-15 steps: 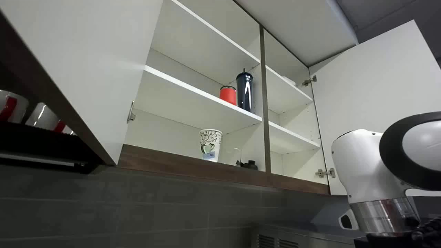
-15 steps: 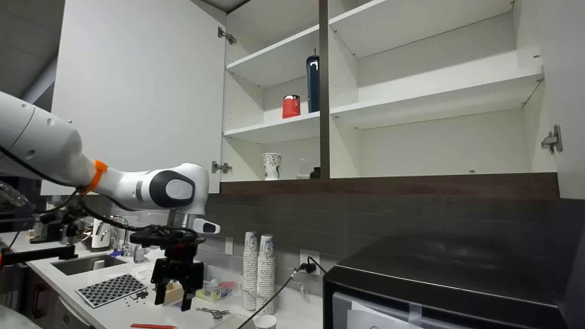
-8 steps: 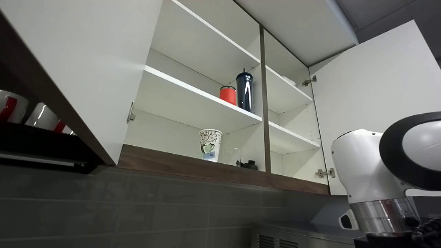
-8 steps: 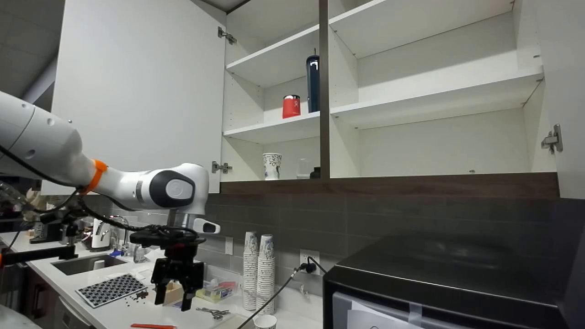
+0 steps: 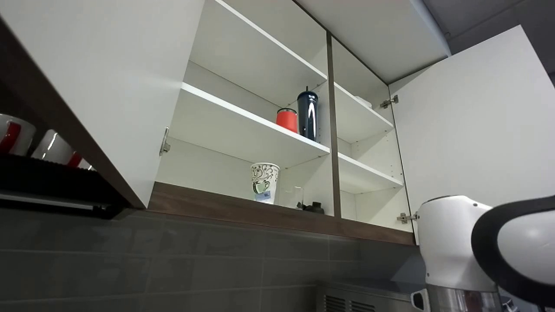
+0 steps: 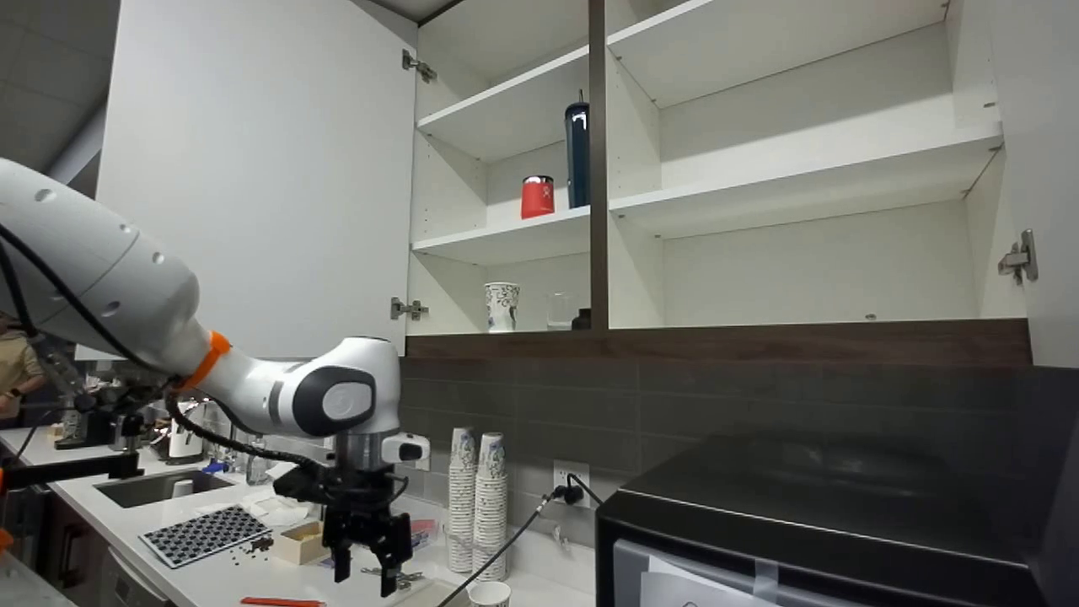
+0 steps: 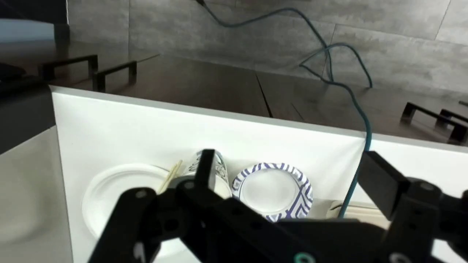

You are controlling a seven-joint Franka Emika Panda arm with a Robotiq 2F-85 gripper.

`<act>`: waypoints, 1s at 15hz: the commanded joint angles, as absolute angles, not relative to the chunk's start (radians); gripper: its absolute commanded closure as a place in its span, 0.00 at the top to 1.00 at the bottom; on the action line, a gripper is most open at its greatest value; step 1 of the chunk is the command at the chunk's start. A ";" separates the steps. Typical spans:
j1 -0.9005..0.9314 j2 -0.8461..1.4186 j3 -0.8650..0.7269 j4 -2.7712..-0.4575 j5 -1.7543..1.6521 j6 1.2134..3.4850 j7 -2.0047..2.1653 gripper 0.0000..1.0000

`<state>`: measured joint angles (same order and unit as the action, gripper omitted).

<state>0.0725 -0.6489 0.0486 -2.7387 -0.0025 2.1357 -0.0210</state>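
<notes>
A: Biggest first?
B: The cabinet (image 6: 598, 253), doors (image 6: 253, 177) swung wide, well above the jaws in both exterior views. Then the white counter (image 6: 219, 577), spread below them.
A: Arm?
B: The robot arm (image 6: 347, 396) hangs over the counter, jaws pointing down. Black appliance (image 6: 809, 480) stands well apart, off to one side of the jaws.
A: State?
B: The gripper (image 6: 365, 578) has its fingers (image 7: 205, 166) spread; grasping nothing.
A: Smaller stuff?
B: Two stacks of paper cups (image 6: 491, 523), near the jaws in an exterior view. White plate (image 7: 117, 193) past one finger, wrist view. Dark bottle (image 6: 577, 156), up in the cabinet, well above the jaws. Patterned plate (image 7: 270, 190), maybe a shallow bowl, shows between the fingers, below. Red tumbler (image 6: 537, 196), beside the bottle.
A: Smallest?
B: A paper cup (image 7: 221, 166), partly hidden behind one finger; touching or apart, can't tell. Pale sticks (image 7: 171, 177) just beside that cup, on the white plate's side.
A: Progress?
B: Judging by the vacant jaws: doors done, no grasp made yet. Paper cup and patterned plate, closest in the wrist view, are unheld; any lifting is left.
</notes>
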 commanded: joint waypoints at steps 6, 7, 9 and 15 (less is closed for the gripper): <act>0.027 -0.432 0.016 -2.772 -0.010 2.455 -0.024 1.00; 0.025 -0.406 0.011 -2.770 -0.009 2.471 -0.027 1.00; 0.024 -0.382 0.008 -2.764 -0.009 2.478 -0.028 1.00; -0.065 -0.160 -0.025 -2.661 0.034 2.615 0.169 1.00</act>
<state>-0.0332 -0.3059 -0.0071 -2.7263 0.0002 2.5459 0.1063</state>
